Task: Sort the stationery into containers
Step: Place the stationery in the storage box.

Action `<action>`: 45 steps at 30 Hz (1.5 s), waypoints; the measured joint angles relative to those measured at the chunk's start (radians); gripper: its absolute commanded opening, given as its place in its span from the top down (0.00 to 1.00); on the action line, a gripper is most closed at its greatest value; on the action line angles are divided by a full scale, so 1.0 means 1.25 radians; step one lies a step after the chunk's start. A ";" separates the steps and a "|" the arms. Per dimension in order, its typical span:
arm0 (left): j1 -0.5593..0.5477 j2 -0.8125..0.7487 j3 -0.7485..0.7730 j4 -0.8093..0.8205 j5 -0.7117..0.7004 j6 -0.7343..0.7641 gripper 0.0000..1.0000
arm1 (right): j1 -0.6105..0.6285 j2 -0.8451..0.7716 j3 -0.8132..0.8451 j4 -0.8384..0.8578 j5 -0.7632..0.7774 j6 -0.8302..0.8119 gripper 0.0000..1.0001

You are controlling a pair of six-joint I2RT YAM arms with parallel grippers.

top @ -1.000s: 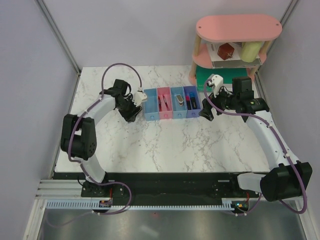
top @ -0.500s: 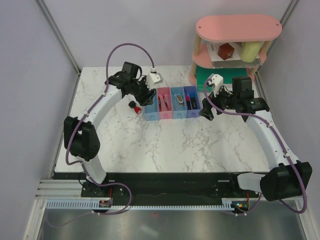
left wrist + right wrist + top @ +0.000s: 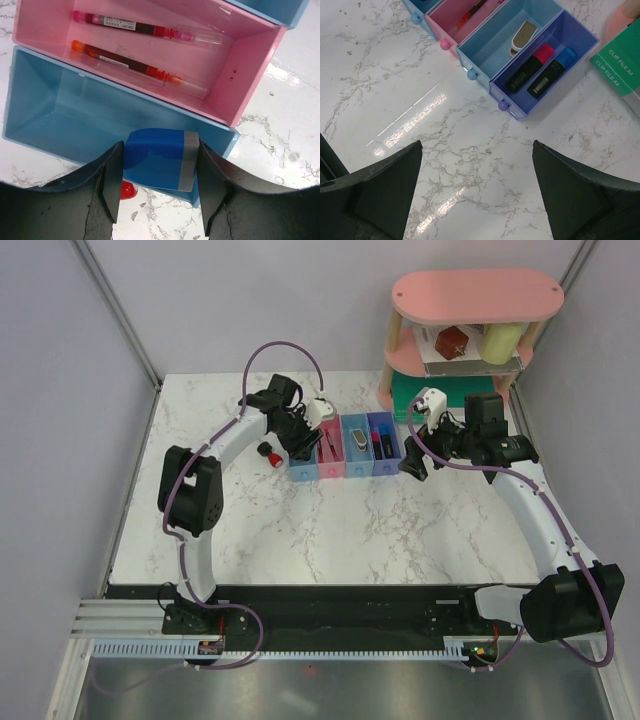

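1. Delivering the blue eraser to the blue bin, by the look of it: the drop-off step of the sort.
2. Clamped between the fingers of the left hand, one finger flat against each side; held level, over the bin's hollow.
3. Nothing visible inside the blue bin in the left wrist view.
4. Already sorted, judging from the layout: two red pens in the pink bin, a clip in the light blue bin, and two markers with pink and blue caps in the purple bin.
5. Not yet binned: the red-black stub, lying on the worktop just beside the blue bin's outer side.
6. Hovering released and empty over bare worktop near the purple bin: the right hand.
7. Next, probably: spread the fingers and let the eraser fall.
8. Worth watching: catching the rim on release and tipping outward towards the stub.
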 measured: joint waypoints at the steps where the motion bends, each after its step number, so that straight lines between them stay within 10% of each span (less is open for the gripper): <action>1: 0.000 0.000 0.000 0.001 -0.001 0.000 0.77 | 0.000 0.000 0.000 0.000 0.000 0.000 0.02; 17: 0.000 0.050 0.000 0.018 -0.018 0.000 0.23 | 0.000 0.000 0.000 0.000 0.000 0.000 0.02; 34: -0.015 -0.005 -0.005 0.027 -0.024 0.010 0.05 | 0.000 -0.007 0.000 0.001 0.000 0.000 0.02; 45: -0.017 -0.275 -0.123 -0.004 -0.108 0.308 0.02 | 0.000 -0.009 -0.001 0.001 0.000 0.002 0.02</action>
